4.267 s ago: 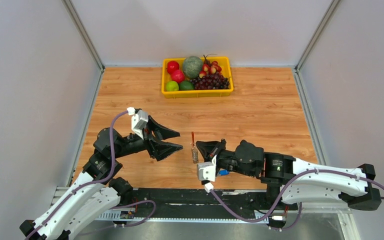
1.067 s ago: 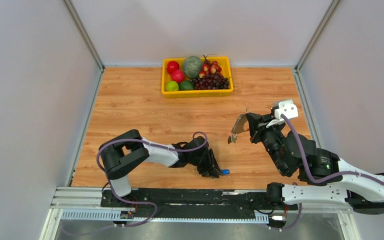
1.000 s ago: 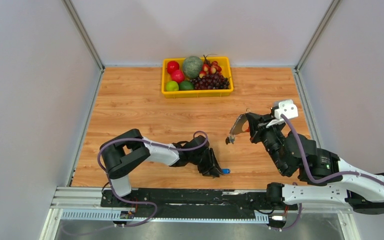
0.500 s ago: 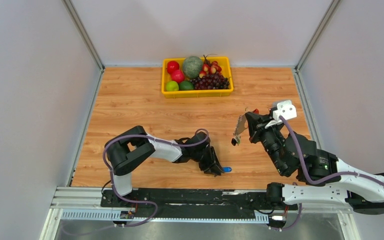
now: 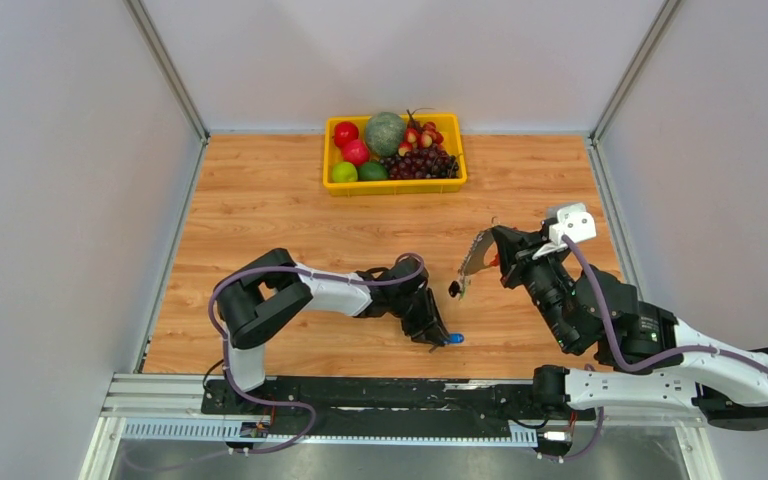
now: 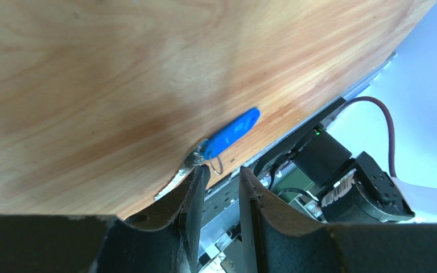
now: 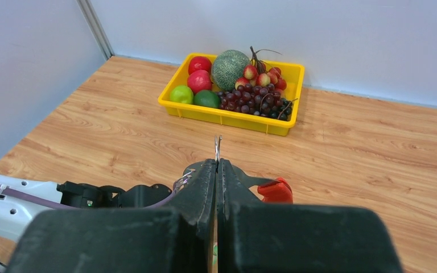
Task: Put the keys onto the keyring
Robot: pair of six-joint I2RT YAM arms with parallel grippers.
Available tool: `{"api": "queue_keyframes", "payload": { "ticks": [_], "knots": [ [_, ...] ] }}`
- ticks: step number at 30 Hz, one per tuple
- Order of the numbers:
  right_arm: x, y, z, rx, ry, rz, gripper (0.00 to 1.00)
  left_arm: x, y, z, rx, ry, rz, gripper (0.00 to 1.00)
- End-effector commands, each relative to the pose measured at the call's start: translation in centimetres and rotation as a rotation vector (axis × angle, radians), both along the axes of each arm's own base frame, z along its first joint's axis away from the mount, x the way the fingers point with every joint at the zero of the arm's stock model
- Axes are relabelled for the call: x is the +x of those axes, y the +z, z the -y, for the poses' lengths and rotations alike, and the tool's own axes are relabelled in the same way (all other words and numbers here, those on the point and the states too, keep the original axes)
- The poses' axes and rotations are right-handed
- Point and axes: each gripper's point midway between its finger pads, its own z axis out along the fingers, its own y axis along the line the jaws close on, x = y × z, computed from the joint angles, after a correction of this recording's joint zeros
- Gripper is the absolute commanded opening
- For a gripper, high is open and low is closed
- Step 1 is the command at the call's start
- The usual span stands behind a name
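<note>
Wood-grain table (image 5: pixel 260 200), enclosed by pale grey walls; a yellow tray (image 5: pixel 395 187) of fruit is set at the far edge. Item one, blue key (image 6: pixel 230 132): laid flat on the table close to the near edge, just beyond the left gripper (image 6: pixel 219 170). Its long axis is seen from above to run roughly left to right, the blue plastic head pointed right, away from the gripper, and the silver blade pointed back at it. In the left wrist view the blade's base is beside one fingertip; the fingers are parted by a narrow gap and nothing is clamped between them. Item two, keyring (image 7: pixel 218 147): pinched between the fully closed fingers of the right gripper (image 7: pixel 217 165), held clear of the table right of centre, a thin silver sliver standing upright above the fingertips. Its grey charm (image 5: pixel 475 255) is slanted toward the near left. Item three, red key (image 7: pixel 277 190): only the red head is shown, just beside the right gripper's finger; its direction cannot be told.
</note>
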Motion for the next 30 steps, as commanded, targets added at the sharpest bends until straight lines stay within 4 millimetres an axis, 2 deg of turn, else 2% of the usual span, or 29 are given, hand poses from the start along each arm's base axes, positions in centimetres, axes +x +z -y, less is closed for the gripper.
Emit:
{"api": "queue_keyframes", "payload": {
  "ticks": [1,11,19,22,24,30],
  "knots": [
    [-0.1,1.2,0.2,0.048,0.010,0.024,0.00,-0.1,-0.9,-0.3,0.044,0.011,-0.040,0.37],
    [-0.2,1.1,0.4,0.051,0.015,0.028,0.00,0.2,-1.3,0.3,0.044,0.005,-0.049,0.34],
    [-0.2,1.2,0.7,0.054,0.011,0.032,0.00,0.0,-1.7,0.3,0.046,0.004,-0.064,0.07],
    [-0.2,1.0,0.4,0.047,0.016,0.031,0.00,0.1,-1.6,0.3,0.039,0.003,-0.056,0.01],
    [-0.2,0.9,0.3,0.042,0.021,0.032,0.00,0.3,-1.2,0.4,0.033,-0.002,-0.037,0.00],
    [-0.4,1.3,0.3,0.049,0.039,0.036,0.00,1.8,1.4,-0.1,0.029,-0.030,0.107,0.00]
  ]
}}
